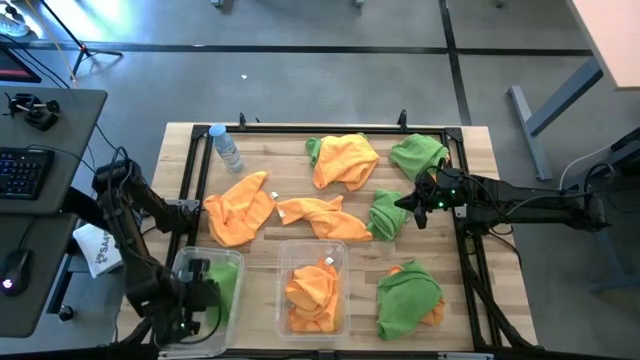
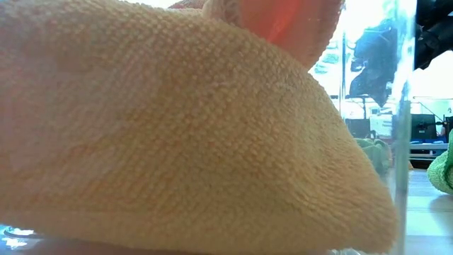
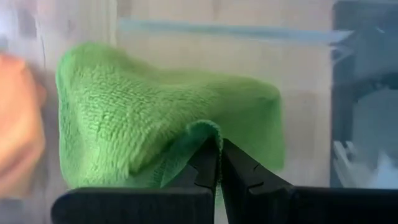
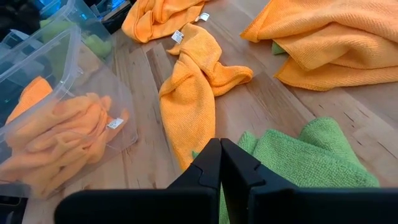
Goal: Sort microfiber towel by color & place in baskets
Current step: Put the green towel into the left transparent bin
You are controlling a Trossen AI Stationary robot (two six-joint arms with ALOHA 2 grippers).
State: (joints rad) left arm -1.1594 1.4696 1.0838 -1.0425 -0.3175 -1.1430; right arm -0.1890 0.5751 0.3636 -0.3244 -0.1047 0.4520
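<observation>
Two clear baskets are seen at the desk's near edge: the left one (image 1: 222, 322) and the middle one (image 1: 283, 292). Five green towels are counted loose or binned, (image 1: 419, 153), (image 1: 385, 212), (image 1: 408, 297), (image 1: 225, 283). One water bottle (image 1: 225, 147) stands far left.

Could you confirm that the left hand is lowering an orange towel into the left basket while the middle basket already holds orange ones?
Not quite: the towel pinched in the left hand is green, not orange, as the left wrist view shows. The rest stands: it is at the left basket, and the middle basket holds orange towels.
</observation>
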